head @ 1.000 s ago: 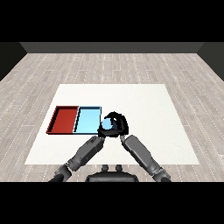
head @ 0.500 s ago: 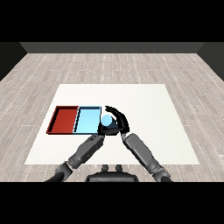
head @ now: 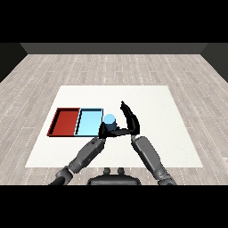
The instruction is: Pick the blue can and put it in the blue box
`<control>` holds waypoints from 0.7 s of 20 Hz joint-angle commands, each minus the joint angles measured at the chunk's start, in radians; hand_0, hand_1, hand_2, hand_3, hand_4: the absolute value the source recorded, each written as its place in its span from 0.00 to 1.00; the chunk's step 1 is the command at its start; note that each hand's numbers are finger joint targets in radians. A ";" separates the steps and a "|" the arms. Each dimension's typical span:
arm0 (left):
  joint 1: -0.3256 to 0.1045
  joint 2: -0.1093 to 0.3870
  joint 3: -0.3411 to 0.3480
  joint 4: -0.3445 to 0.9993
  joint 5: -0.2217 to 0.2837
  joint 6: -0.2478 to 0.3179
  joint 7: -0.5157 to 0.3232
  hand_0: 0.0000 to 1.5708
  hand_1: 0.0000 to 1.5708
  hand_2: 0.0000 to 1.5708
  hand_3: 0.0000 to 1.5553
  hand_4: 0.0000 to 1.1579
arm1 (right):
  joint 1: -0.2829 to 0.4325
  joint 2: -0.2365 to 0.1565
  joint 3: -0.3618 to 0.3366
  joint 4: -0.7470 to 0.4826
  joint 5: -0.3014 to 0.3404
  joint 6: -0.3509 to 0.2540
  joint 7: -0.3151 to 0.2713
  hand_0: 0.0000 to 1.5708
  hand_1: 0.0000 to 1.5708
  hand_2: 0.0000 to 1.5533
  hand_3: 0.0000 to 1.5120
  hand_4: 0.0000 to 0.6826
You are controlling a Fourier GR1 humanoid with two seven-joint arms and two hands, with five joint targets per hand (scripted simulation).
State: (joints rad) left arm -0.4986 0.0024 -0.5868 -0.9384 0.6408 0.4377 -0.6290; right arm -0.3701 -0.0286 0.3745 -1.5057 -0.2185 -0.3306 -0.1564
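The blue can (head: pixel 109 119) stands upright at the right edge of the light blue tray (head: pixel 88 123); I cannot tell whether its base is inside the tray. My right hand (head: pixel 130 123) is just right of the can, open, with its fingers straight and pointing away and its thumb reaching under the can's near side. In front of the can is my left hand (head: pixel 103 130), which hides the can's lower part. Its fingers are wrapped round the can and hold it.
The red tray (head: pixel 65 121) lies against the left side of the light blue tray. Both sit on the left half of the white table (head: pixel 160 111), which stands on a wooden floor.
My right hand let go of the can beside the light blue tray. Its fingers, curled round the can before, have now straightened away from it.
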 commanded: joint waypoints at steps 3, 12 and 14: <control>-0.039 0.056 0.074 0.006 -0.031 -0.003 0.038 1.00 1.00 1.00 0.99 0.99 | 0.148 -0.016 -0.099 -0.106 -0.090 0.067 -0.132 0.00 0.00 0.00 0.00 0.00; -0.121 0.243 0.178 0.089 -0.081 -0.028 0.148 1.00 1.00 1.00 0.98 1.00 | 0.285 -0.040 -0.228 -0.164 -0.190 0.110 -0.151 0.00 0.00 0.00 0.00 0.00; -0.127 0.280 0.174 0.101 -0.112 0.025 0.202 1.00 1.00 1.00 0.97 0.99 | 0.213 -0.061 -0.282 -0.148 -0.226 0.117 -0.108 0.00 0.00 0.00 0.00 0.00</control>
State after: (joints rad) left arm -0.5905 0.2186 -0.4416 -0.8733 0.5569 0.4384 -0.5009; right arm -0.1365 -0.0841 0.1446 -1.6715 -0.4064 -0.2279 -0.2735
